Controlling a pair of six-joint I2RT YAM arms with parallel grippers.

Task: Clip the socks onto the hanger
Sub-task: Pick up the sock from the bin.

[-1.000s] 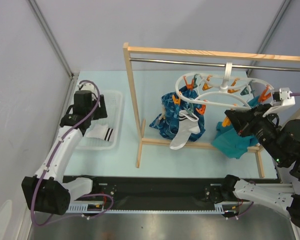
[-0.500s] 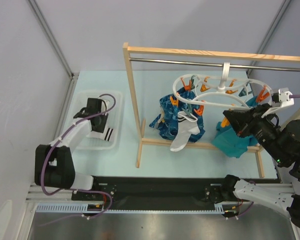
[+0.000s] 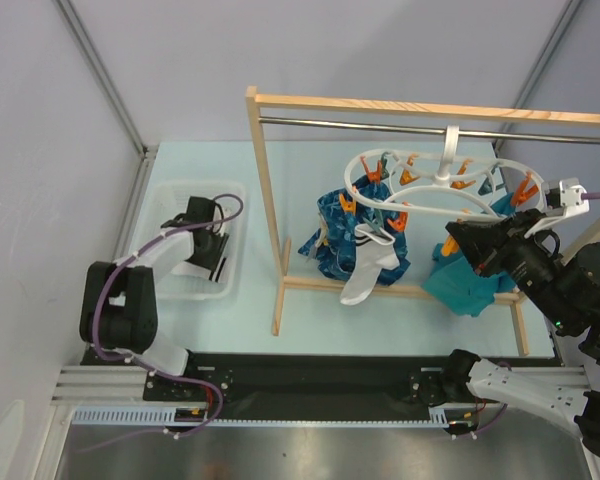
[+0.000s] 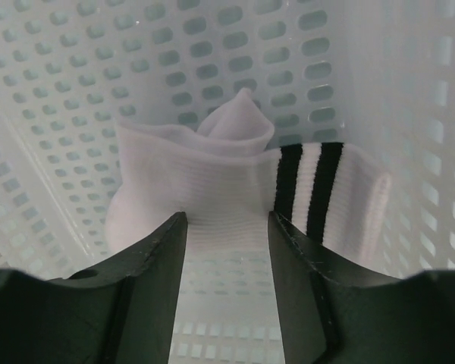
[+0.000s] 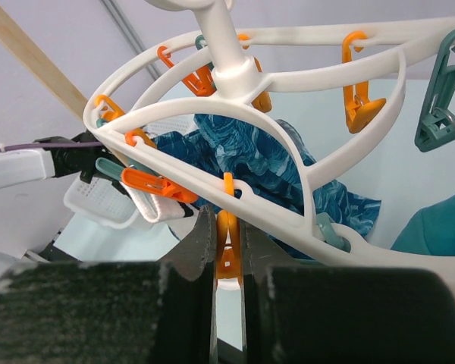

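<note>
Basket on the left holds one striped sock; the left tool reaches in, jaws parted either side of its near edge. Past the wooden rack, the other sock hangs clipped to the hanger, where the right tool is closed, pinching an orange clip.
</note>
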